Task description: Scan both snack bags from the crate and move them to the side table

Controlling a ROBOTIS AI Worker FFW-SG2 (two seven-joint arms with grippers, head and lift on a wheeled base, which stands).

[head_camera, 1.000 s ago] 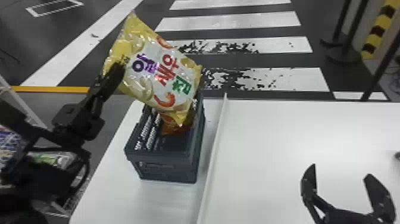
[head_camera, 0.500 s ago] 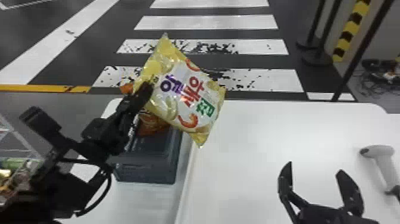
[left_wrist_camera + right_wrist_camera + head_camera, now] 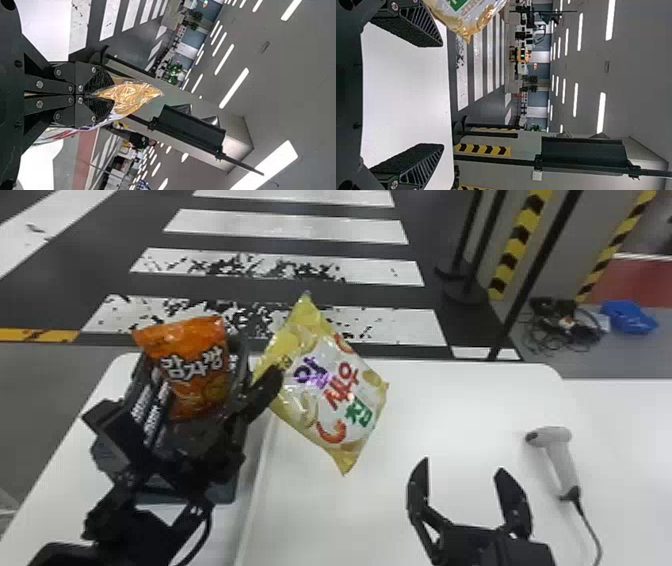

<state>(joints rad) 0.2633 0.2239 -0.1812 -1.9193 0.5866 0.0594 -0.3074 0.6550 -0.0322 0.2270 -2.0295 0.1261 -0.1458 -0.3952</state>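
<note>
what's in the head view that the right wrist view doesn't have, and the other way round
Head view: the orange snack bag standing in the dark crate, the scanner lying on the table, and the left gripper.

Right wrist view: the ceiling lights and a dark housing on a pole.

Both: the yellow snack bag, the right gripper with its jaws apart, the white table and the crosswalk stripes.

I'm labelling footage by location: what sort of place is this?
Probably a large indoor demo or test hall: a painted crosswalk on the floor, yellow-and-black chevron strips, and ceiling lights overhead.
</note>
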